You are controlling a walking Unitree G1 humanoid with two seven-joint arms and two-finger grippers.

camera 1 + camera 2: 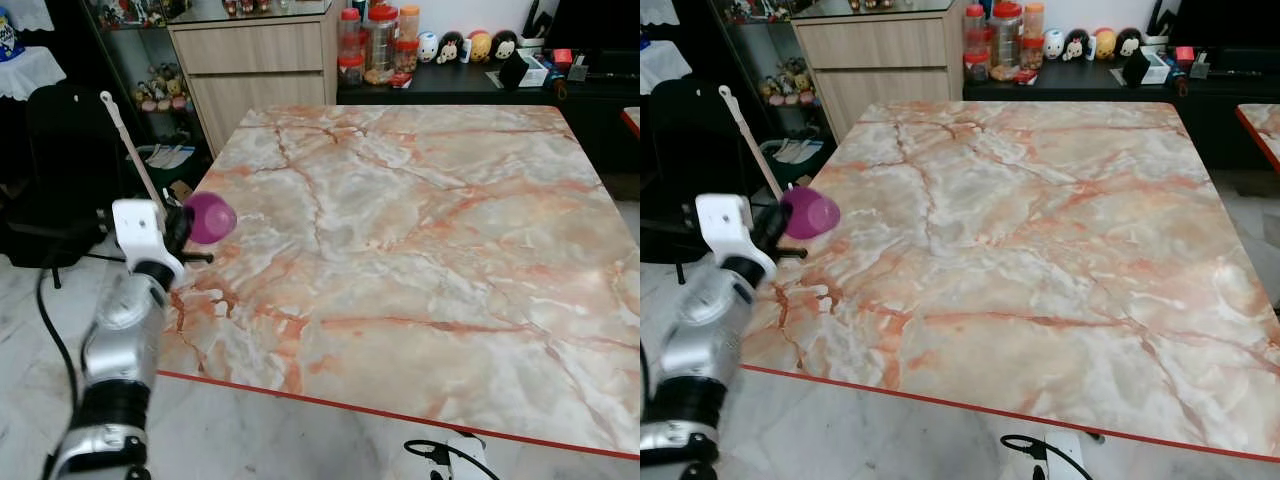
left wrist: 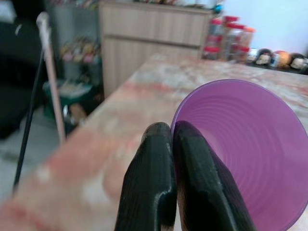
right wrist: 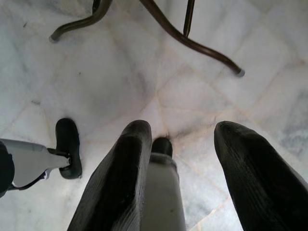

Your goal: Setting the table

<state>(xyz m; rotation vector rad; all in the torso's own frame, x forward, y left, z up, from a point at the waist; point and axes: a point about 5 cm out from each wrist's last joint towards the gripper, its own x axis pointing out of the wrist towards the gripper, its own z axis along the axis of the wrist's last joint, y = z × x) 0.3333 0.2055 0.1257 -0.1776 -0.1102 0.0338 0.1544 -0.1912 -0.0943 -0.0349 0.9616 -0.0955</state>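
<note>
Marble table; left gripper pinching purple cup rim.

Red-edged marble table stands on pale floor tiles.

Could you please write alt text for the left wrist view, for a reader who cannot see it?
The left gripper pinches the rim of a purple cup, held above the edge of a marble table. A wooden cabinet stands behind.

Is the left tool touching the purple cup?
Touching. Left wrist view: the left tool pinches the purple cup at its rim.
</note>
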